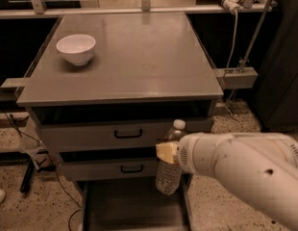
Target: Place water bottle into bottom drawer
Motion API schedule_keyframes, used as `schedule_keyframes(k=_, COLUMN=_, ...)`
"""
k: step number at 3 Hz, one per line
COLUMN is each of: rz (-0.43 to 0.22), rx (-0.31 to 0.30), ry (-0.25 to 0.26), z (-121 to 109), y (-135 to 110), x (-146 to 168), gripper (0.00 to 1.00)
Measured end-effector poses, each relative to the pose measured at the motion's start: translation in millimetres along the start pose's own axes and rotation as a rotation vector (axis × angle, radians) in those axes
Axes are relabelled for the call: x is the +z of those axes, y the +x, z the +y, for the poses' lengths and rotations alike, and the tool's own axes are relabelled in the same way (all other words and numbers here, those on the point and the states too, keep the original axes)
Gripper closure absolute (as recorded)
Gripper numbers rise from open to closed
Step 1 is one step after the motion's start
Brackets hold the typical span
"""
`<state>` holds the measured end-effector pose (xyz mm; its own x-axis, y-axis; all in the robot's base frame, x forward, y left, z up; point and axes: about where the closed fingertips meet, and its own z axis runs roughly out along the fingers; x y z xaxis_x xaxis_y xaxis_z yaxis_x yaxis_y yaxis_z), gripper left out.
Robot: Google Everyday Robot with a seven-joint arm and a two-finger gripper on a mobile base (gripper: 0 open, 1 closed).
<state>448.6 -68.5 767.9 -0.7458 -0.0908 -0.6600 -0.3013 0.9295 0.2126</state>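
The water bottle (pixel 169 170) is a clear ribbed plastic bottle with a white cap. It hangs upright in front of the cabinet's right side. My gripper (pixel 166 153) is shut on its upper body, and my white arm (pixel 240 170) reaches in from the right. The bottle's base hangs above the right part of the bottom drawer (pixel 132 206), which is pulled out at the foot of the cabinet.
A white bowl (pixel 76 48) sits at the back left of the grey cabinet top (pixel 134 57). Two shallower grey drawers with black handles (pixel 128 134) (pixel 132 168) stick out slightly above the bottom one. Cables lie on the speckled floor at the left.
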Motion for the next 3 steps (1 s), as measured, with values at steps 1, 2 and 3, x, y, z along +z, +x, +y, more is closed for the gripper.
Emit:
schedule_keyframes(k=1, rz=-0.065, rx=0.146, ry=-0.004, z=-8, y=18, x=23, gripper=1.00)
schedule_keyframes(k=2, rz=-0.136, rx=0.174, ry=-0.016, z=-5, y=1, x=22, gripper=1.00)
schedule_keyframes(k=3, rz=-0.121, rx=0.186, ry=-0.014, z=-4, y=12, x=24, gripper=1.00)
